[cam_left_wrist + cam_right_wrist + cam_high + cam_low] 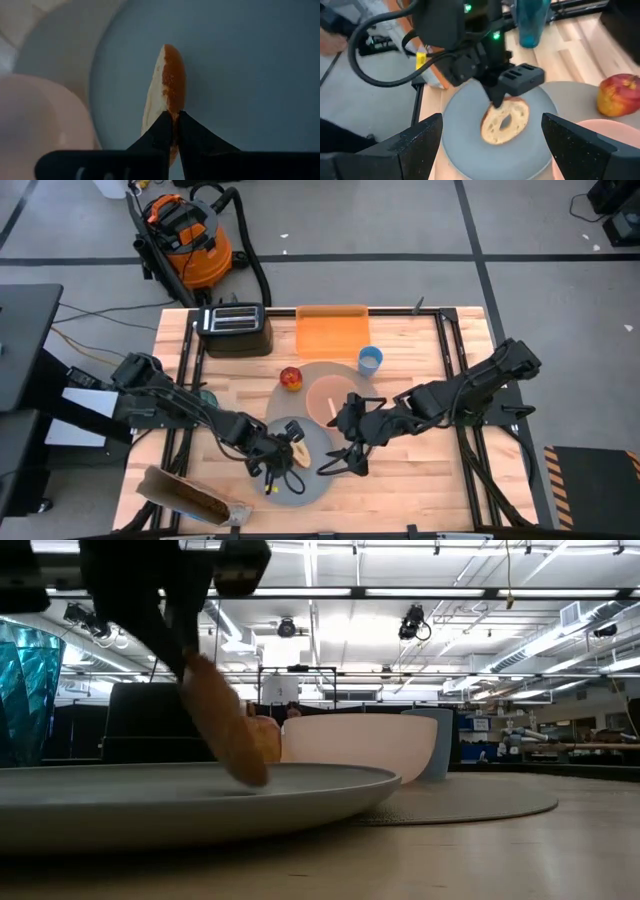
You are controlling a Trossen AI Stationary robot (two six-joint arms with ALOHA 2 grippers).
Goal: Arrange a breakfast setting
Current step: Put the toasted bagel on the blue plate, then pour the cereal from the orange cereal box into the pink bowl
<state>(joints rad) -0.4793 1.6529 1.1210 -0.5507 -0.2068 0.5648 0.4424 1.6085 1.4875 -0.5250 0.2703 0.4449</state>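
My left gripper is shut on a bagel half over the grey plate, which lies at the near edge of the round grey-brown mat. My right gripper is open and empty just right of the plate, facing the bagel. The pink bowl sits on the mat behind the plate. The red-yellow apple rests at the mat's far left edge, and the light-blue cup stands at its far right edge. I can make out the spoon's handle in the pink bowl. My left gripper pinches the bagel half's upper rim between its two fingers, coming from above and pointing down. In the left wrist view the fingers clasp its two flat faces. The bagel stands tilted on edge, its lower rim on the plate.
The black toaster and the orange board stand along the far edge. An open cardboard box lies at the near left corner. A teal container stands to the left, by the left arm.
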